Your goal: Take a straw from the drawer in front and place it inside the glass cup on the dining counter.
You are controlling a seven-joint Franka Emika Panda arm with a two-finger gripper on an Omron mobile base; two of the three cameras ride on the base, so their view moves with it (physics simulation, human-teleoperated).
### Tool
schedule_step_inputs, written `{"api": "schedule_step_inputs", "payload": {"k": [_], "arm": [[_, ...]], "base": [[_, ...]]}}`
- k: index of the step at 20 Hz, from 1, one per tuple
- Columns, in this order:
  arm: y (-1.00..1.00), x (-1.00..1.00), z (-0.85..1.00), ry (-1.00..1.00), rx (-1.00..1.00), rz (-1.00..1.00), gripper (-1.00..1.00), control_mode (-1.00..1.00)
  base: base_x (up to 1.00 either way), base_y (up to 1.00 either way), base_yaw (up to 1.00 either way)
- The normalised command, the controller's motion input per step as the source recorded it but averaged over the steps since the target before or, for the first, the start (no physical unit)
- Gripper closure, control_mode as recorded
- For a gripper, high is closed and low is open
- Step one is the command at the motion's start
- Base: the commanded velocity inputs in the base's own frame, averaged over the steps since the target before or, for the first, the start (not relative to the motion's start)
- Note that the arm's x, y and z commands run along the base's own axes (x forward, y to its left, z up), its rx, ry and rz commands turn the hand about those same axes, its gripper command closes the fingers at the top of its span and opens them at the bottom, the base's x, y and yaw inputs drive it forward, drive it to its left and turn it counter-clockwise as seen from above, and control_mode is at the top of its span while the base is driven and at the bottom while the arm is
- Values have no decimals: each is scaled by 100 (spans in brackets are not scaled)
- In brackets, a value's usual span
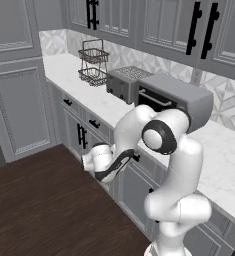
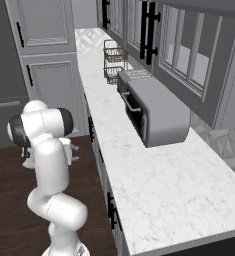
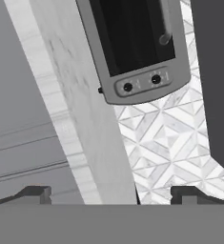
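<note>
My gripper (image 3: 112,194) is open, its two dark fingertips (image 3: 35,194) wide apart with nothing between them. In the left base view the gripper (image 1: 100,154) hangs low in front of the grey cabinets, just below the wall counter's edge. A shut drawer (image 1: 96,125) with a short black bar handle sits above and slightly left of it. The hand view looks up past the marble counter edge (image 3: 80,119) at the toaster oven (image 3: 132,47). The straw is hidden. The glass cup and the dining counter are out of view.
On the wall counter (image 1: 224,160) stand a toaster oven (image 1: 176,100), a toaster (image 1: 124,82) and a wire basket (image 1: 94,62). Upper cabinets (image 1: 154,20) hang above. A tall grey cabinet (image 1: 19,100) closes the left end. Dark wood floor (image 1: 44,210) lies open to the left.
</note>
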Motion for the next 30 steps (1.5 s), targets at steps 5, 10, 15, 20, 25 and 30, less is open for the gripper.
{"api": "schedule_step_inputs", "payload": {"k": [5, 10, 15, 20, 25, 30], "arm": [[-20, 53, -39, 2, -12, 0, -100, -100], [-9, 51, -42, 12, -9, 0, -100, -100], [-27, 56, -34, 21, 0, 0, -100, -100], [-28, 56, -35, 24, 0, 0, -100, -100], [-16, 33, -36, 17, 0, 0, -100, -100], [-18, 23, -27, 11, 2, 0, -100, -100]], "base": [[0, 0, 0], [0, 0, 0], [0, 0, 0], [0, 0, 0], [0, 0, 0], [0, 0, 0]]}}
